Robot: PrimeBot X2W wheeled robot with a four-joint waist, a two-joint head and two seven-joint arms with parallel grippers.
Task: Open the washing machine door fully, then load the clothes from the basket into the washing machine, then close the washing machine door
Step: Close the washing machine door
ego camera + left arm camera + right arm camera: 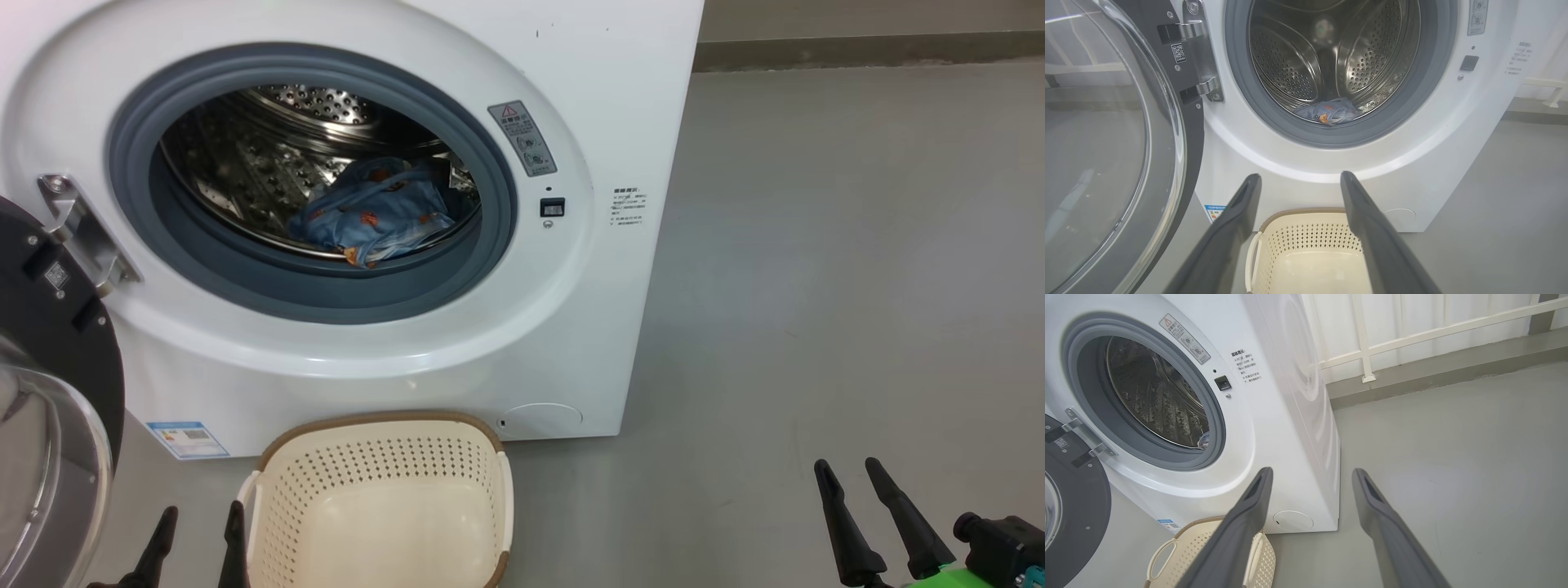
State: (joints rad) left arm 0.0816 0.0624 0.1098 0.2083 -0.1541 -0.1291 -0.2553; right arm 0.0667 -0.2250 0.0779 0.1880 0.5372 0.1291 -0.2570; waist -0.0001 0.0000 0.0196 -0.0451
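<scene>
Left pincer [203, 513], right pincer [847, 467] gape empty; clothes [375, 214] inside washing machine [608, 106].

Basket [367, 482] on floor [816, 286], just right of left gripper [204, 508], well left of right gripper [847, 463]. Washing machine [620, 122] ahead of both grippers, directly behind basket. Washing machine door [73, 343] swung out, left of left gripper. Clothes [371, 212] in drum [245, 163], ahead of and above left gripper. Ahead of right gripper: floor, with the machine's right edge to its left.
</scene>
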